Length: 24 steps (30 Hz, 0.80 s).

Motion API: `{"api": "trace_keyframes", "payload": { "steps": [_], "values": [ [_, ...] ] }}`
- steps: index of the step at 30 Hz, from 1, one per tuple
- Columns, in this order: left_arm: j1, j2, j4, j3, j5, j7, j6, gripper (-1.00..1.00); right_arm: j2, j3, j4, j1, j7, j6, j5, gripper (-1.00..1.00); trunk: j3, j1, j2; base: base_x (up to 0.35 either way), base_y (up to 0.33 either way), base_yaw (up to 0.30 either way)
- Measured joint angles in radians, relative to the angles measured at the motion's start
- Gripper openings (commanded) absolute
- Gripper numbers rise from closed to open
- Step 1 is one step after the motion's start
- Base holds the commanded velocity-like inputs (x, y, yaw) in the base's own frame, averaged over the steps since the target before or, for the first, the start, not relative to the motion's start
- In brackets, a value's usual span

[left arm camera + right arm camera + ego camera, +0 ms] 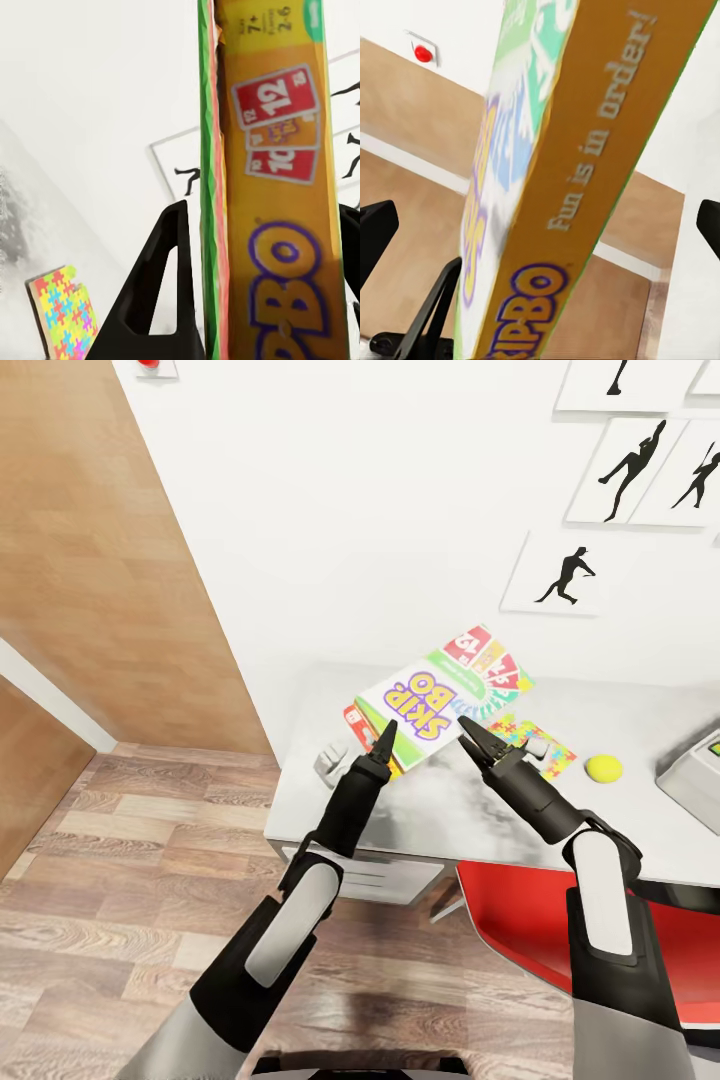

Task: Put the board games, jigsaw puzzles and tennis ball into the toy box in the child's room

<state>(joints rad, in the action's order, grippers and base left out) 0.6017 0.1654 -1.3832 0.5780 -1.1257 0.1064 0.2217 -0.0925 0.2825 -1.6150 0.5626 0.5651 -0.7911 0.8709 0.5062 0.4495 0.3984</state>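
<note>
Head view had your two grippers raised over the near edge of the table (pixel 640 710), both meeting the Skip-Bo box (pixel 440 700), which hung tilted above the pale top with its printed face toward the camera; your left gripper (pixel 383 745) touched its lower left corner and your right gripper (pixel 478 745) its lower right edge; from here I could not tell how wide either pair of jaws stood. In the left wrist view the box's (pixel 277 195) orange edge ran between the two black fingers (pixel 161 300), so those jaws were parted and closed around it; in the right wrist view the box (pixel 577 172) likewise stood between the fingers, dark tips showing well apart on either side. Under the box lay a jigsaw puzzle (pixel 535 745); the tennis ball (pixel 603 767) sat beside it, and the toy box (pixel 690 780) farther right.
</note>
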Motion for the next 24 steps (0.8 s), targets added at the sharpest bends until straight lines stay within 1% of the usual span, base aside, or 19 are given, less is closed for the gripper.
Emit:
{"api": "trace_keyframes", "payload": {
  "steps": [5,13,14,17,20,21,24],
  "values": [
    [0.001,0.0,0.012,0.0,-0.002,0.0,0.0,-1.0,0.0,-0.024,0.0,0.005,-0.001,0.001,0.0,1.0,0.0,0.0,0.0,0.0,0.0,0.0],
    [0.002,0.0,0.021,0.0,-0.004,0.0,0.0,-1.0,-0.001,-0.041,0.0,0.01,-0.003,0.001,0.0,1.0,0.0,0.0,0.0,0.0,0.0,0.0],
    [0.002,0.0,0.021,0.0,-0.005,0.001,0.0,-1.0,-0.002,-0.044,0.0,0.011,-0.003,0.001,0.0,1.0,0.0,0.0,0.0,0.0,0.0,0.0],
    [0.002,0.0,0.023,0.0,-0.006,0.001,0.0,-1.0,-0.022,-0.058,0.0,0.011,-0.004,0.002,0.0,1.0,0.0,0.0,0.0,0.0,0.0,0.0],
    [0.002,0.0,0.023,0.0,-0.008,0.001,0.0,-1.0,-0.032,-0.065,0.0,0.011,-0.004,0.002,0.0,1.0,0.0,0.0,0.0,0.0,0.0,0.0],
    [0.002,0.0,0.023,0.0,-0.008,0.001,0.0,-1.0,-0.034,-0.066,0.0,0.011,-0.004,0.002,-0.001,-1.0,0.0,0.0,0.0,0.0,0.0,0.0],
    [0.002,-0.001,0.023,0.0,-0.006,0.001,0.001,-1.0,-0.038,-0.069,0.0,0.012,-0.005,0.005,-0.01,-1.0,0.0,0.0,0.0,0.0,0.0,0.0]
  ]
}}
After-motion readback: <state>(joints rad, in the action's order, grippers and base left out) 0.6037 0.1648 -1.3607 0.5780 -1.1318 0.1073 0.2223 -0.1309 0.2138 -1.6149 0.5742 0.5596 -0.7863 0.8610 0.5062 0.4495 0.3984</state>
